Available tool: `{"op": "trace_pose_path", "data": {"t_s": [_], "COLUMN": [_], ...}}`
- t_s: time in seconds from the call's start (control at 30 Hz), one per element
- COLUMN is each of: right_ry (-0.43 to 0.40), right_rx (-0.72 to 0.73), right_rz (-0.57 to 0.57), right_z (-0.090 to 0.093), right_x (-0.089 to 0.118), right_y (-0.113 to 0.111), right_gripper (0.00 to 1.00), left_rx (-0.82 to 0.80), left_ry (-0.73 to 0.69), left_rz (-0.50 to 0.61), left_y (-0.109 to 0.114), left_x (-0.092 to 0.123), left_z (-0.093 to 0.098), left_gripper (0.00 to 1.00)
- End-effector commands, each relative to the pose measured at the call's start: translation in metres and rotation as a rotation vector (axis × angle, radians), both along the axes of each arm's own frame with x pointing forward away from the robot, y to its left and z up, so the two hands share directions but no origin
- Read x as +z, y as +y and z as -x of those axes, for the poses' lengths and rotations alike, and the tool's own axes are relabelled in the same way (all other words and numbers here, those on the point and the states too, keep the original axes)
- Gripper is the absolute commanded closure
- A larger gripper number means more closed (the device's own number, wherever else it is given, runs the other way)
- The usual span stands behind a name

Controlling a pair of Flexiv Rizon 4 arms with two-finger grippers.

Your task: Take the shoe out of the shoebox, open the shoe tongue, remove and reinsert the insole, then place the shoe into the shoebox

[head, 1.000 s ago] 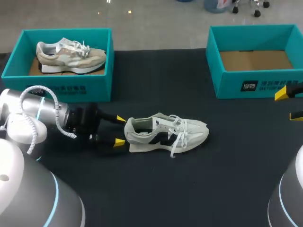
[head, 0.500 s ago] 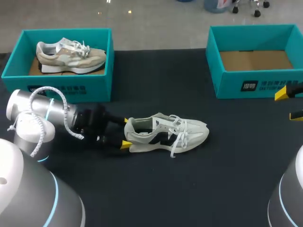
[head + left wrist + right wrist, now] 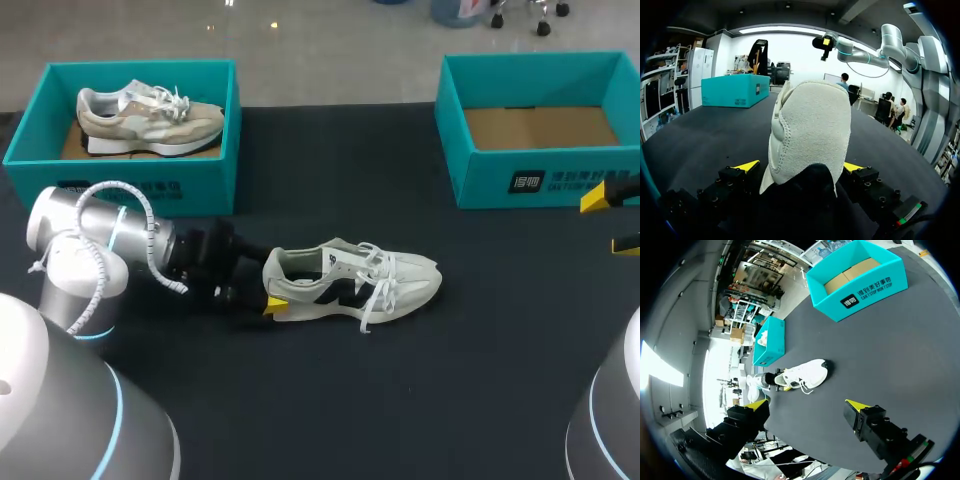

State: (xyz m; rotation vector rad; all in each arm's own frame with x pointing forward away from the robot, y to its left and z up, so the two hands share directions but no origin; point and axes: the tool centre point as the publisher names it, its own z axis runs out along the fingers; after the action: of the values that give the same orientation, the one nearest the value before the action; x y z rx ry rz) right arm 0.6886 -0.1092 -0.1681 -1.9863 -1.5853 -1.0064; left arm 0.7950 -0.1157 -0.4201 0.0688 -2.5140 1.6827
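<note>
The black table point(image 3: 480, 350) carries two teal shoeboxes. The one at far right point(image 3: 540, 180) shows only its bare cardboard floor, while the one at far left point(image 3: 130, 185) holds a beige shoe point(image 3: 150, 115). The left arm point(image 3: 100, 240) comes in low over the near-left part of the table. The white shoe point(image 3: 350, 280) lies on its sole out on the cloth between the boxes, toe pointing right and heel toward that arm. The left gripper point(image 3: 801, 167) has its fingers spread wide, one on each side of the heel. They look just clear of it rather than pressed on, so it holds nothing. The right gripper point(image 3: 807, 405) hangs at the right edge, well apart from the shoe, its fingers wide and empty. By the look of it, the shoe is out of its box. The laces lie across the tongue, so the opening seems not yet done. Whether the insole has been out cannot be told. The return to the box remains.
</note>
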Motion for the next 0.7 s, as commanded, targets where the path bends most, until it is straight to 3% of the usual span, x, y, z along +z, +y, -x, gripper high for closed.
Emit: {"op": "trace_pose_path", "data": {"t_s": [0.03, 0.3, 0.33, 0.4, 0.53, 0.67, 0.7], "right_ry": [0.000, 0.000, 0.000, 0.000, 0.000, 0.000, 0.000], "right_rx": [-0.003, -0.003, -0.003, -0.003, -0.003, -0.003, -0.003], "right_rz": [0.002, 0.002, 0.002, 0.002, 0.002, 0.002, 0.002], "right_z": [0.0016, 0.0016, 0.0016, 0.0016, 0.0016, 0.0016, 0.0016], "right_x": [0.0000, 0.0000, 0.0000, 0.0000, 0.0000, 0.0000, 0.0000], "right_y": [0.0005, 0.0005, 0.0005, 0.0005, 0.0005, 0.0005, 0.0005], "right_gripper": [0.00, 0.00, 0.00, 0.00, 0.00, 0.00, 0.00], "left_rx": [0.005, -0.001, -0.003, -0.009, -0.013, -0.023, -0.027], "left_ry": [-0.001, -0.005, -0.006, -0.004, -0.002, -0.005, -0.006], "left_rz": [0.002, -0.007, -0.012, -0.020, -0.030, -0.034, -0.036], "left_y": [-0.0048, -0.0063, -0.0064, -0.0062, -0.0059, -0.0062, -0.0062], "left_x": [-0.0051, -0.0076, -0.0081, -0.0095, -0.0113, -0.0109, -0.0108], "left_z": [-0.0019, -0.0043, -0.0047, -0.0050, -0.0053, -0.0047, -0.0046], "left_gripper": [0.00, 0.00, 0.23, 0.53, 0.69, 1.00, 1.00]}}
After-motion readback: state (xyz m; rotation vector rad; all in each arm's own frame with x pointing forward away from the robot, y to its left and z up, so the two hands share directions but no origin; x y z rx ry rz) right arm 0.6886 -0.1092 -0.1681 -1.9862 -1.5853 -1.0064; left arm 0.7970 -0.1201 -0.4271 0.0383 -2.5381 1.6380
